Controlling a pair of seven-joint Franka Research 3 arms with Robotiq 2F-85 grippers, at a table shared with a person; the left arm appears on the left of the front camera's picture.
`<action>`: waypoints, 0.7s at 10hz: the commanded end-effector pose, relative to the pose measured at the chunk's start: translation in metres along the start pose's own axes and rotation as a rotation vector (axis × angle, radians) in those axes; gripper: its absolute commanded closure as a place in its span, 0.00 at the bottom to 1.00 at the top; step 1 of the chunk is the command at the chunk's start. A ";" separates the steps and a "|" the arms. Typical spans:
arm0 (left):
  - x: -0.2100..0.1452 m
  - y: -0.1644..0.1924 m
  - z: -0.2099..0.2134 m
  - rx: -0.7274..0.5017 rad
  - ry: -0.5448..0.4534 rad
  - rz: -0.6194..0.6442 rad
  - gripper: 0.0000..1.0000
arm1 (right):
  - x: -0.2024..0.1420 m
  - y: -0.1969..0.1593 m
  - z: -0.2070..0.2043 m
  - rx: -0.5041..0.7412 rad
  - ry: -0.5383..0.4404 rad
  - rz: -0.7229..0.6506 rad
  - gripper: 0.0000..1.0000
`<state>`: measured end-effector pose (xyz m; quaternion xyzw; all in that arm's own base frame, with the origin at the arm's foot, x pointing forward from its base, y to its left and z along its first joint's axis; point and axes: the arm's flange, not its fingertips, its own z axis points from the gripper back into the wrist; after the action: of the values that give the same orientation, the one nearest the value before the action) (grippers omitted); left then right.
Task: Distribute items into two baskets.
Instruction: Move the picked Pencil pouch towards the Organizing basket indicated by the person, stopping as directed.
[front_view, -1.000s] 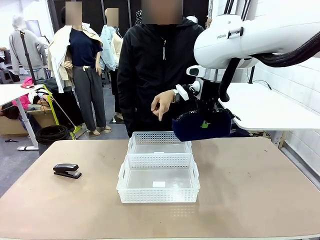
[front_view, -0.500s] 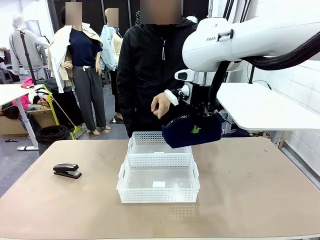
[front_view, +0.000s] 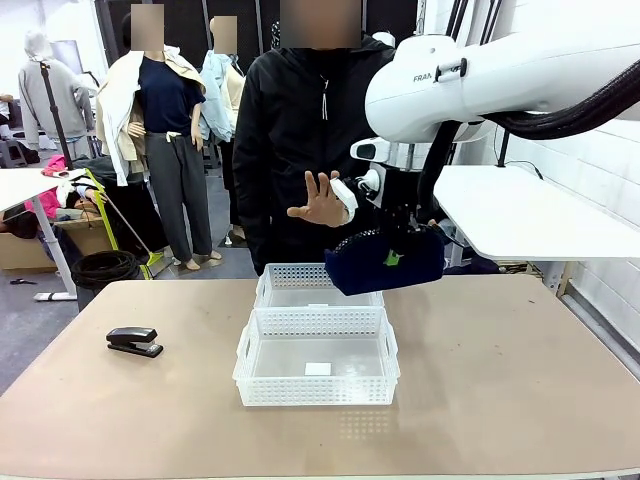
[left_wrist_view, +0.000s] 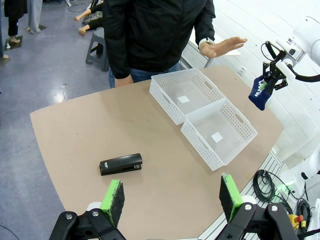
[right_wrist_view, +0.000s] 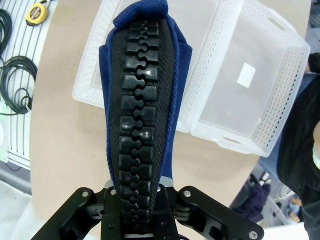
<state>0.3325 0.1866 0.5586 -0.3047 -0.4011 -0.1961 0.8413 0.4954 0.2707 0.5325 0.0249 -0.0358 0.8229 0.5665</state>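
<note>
A: Status on the right claw (front_view: 398, 246)?

B: Clamped shut on the navy pouch (front_view: 385, 262), pinching it along the zip edge with the body hanging below. We hold it in the air, clear of the table (front_view: 520, 380), at the right end of the far basket (front_view: 300, 272). From the front it overlaps that basket's right corner. We can't tell if it's over the inside or just beside it.

A: What changed?

B: Two things. Over the last second we carried the pouch left, from right of the baskets toward the far one. Our right claw is still moving. And the person's hand (front_view: 320, 202) was pointing down toward the baskets. Now it's raised, palm open, fingers spread, just left of the pouch.

A: Meaning?

B: We read it as a stop or wait sign, maybe a change of target. A drop now looks risky: the hand is close to the claw and the basket choice may be in question. The near basket (front_view: 316, 388) is empty too.

A: Left side?

B: Our left claw (left_wrist_view: 171, 196) is spread wide, holding nothing, high above the table. The stapler (left_wrist_view: 121, 164) lies on the table, well left of the baskets.

A: So neither item is placed.

B: Correct. We'd wait for the hand to clear or point again.
</note>
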 end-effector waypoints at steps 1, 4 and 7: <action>-0.001 0.001 0.001 -0.010 -0.015 -0.013 0.00 | 0.014 -0.002 -0.005 0.051 -0.055 0.016 1.00; -0.001 0.001 0.001 -0.010 -0.015 -0.013 0.00 | 0.044 0.025 -0.019 0.117 -0.054 0.000 1.00; -0.001 0.001 0.001 -0.010 -0.015 -0.013 0.00 | 0.032 0.093 -0.008 0.117 -0.010 -0.070 1.00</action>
<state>0.3326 0.1868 0.5584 -0.3047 -0.4007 -0.1958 0.8416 0.4209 0.2872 0.5245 0.0637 -0.0006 0.8189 0.5703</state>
